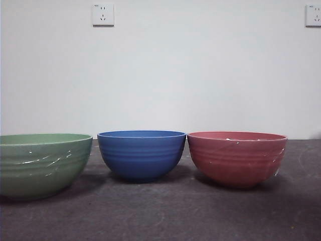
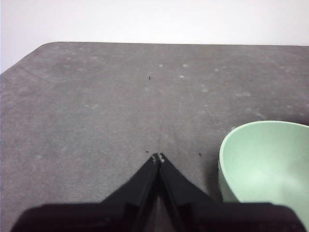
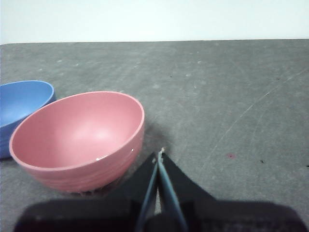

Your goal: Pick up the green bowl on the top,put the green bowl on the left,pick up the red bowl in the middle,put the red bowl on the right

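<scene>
The green bowl [image 1: 42,163] stands upright on the table at the left; the left wrist view shows it [image 2: 270,164] empty. The red bowl [image 1: 235,157] stands upright at the right, empty in the right wrist view [image 3: 79,137]. My left gripper [image 2: 158,157] is shut and empty, beside the green bowl and apart from it. My right gripper [image 3: 160,153] is shut and empty, beside the red bowl and apart from it. Neither gripper shows in the front view.
A blue ribbed bowl [image 1: 141,154] stands between the green and red bowls, close to the red one [image 3: 21,104]. The dark grey table [image 1: 165,216] ends at a white wall with two power sockets [image 1: 103,14].
</scene>
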